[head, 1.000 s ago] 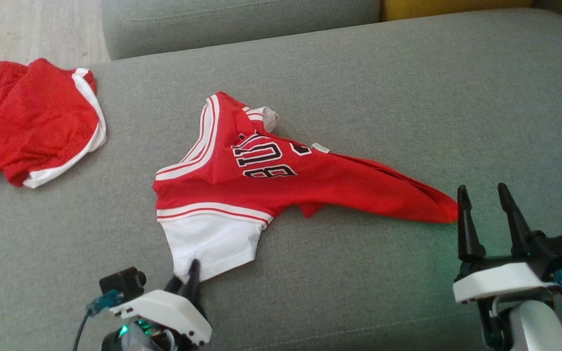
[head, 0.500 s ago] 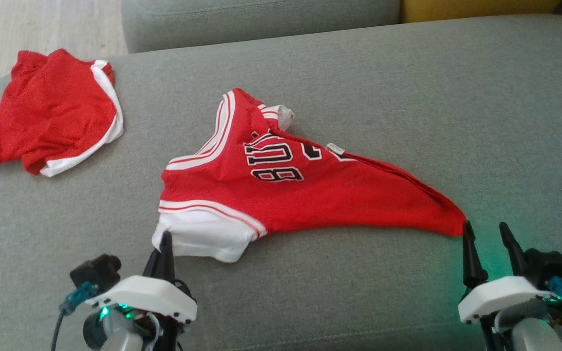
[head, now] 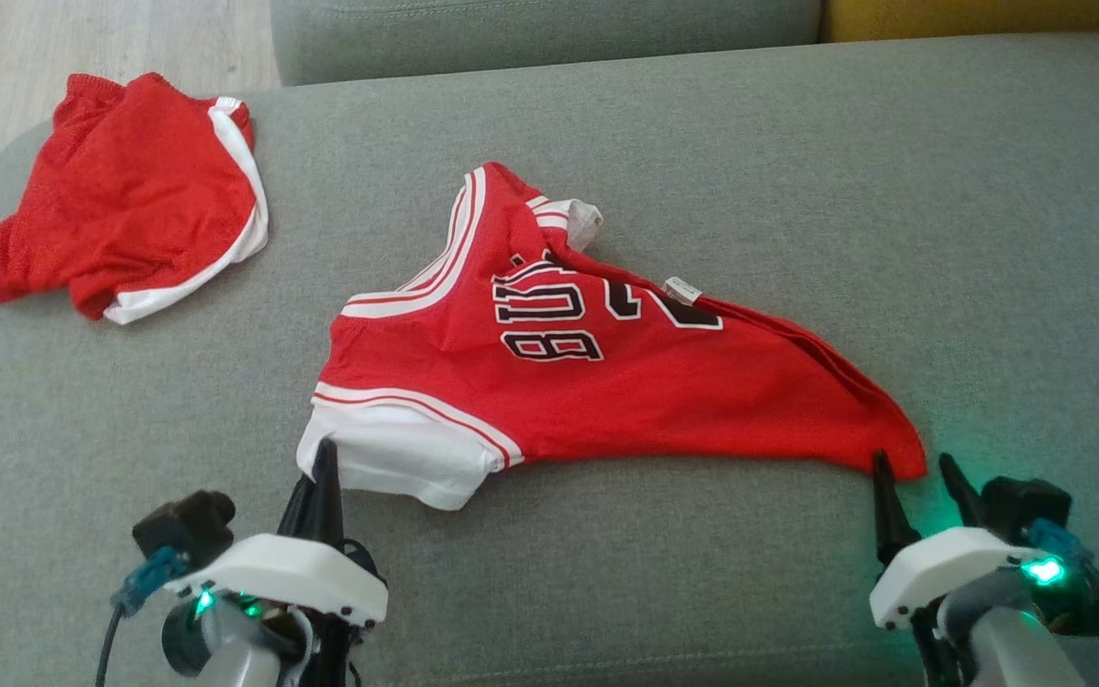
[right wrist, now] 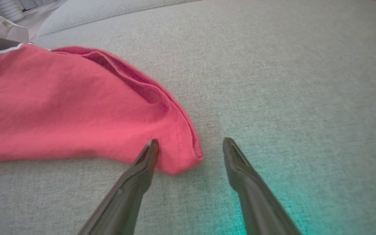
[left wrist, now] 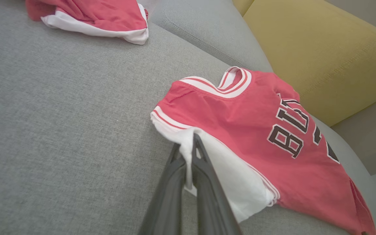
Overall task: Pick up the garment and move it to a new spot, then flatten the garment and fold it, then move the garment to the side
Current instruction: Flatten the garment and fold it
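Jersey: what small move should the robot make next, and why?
Probably close the right gripper on the red corner of the jersey: it stands open around that corner, while the left gripper is shut on the white corner.

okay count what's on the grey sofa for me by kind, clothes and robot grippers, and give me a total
Red and white garments: 2, the red jersey with white trim and black lettering and the crumpled red mesh piece with a white stripe
Grippers with two dark fingers: 2, the left gripper shut on the jersey's white part, the right gripper open at its red corner
Total: 4
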You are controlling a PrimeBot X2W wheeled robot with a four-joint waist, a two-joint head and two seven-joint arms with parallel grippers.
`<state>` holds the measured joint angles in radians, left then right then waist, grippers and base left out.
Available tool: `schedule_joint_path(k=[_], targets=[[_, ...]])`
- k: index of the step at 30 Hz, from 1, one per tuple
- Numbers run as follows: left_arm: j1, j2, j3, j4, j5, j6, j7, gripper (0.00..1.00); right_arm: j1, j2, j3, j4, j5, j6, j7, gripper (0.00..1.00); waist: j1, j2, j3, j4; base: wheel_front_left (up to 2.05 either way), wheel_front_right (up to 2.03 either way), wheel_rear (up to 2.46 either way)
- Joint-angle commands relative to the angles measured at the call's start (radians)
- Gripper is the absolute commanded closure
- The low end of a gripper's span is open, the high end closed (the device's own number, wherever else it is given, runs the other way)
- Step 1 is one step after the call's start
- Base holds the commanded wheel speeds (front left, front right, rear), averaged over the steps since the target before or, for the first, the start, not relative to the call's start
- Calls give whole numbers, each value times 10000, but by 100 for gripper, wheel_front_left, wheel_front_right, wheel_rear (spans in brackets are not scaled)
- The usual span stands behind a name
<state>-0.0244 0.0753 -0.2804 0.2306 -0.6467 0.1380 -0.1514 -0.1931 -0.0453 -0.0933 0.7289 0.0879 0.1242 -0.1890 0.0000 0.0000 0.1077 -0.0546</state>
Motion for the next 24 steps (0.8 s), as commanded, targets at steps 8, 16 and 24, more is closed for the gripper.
schedule_joint_path(k=[8, 16, 24], targets=[[-229, 118, 269, -434, -31, 44, -130, 100, -947, -49, 786, 1021, 709, 65, -168, 100, 0, 0, -52, -73, 0, 0, 0], [-410, 177, 246, -681, 1, -155, -397, 100, -1352, -49, 1353, 829, 1581, 65, -673, 100, 0, 0, -304, -235, 0, 0, 0], [-1206, 354, 396, -2098, 110, -574, -732, 100, -1087, -49, 1734, -2300, 2219, 65, -724, 100, 0, 0, -892, -526, 0, 0, 0]])
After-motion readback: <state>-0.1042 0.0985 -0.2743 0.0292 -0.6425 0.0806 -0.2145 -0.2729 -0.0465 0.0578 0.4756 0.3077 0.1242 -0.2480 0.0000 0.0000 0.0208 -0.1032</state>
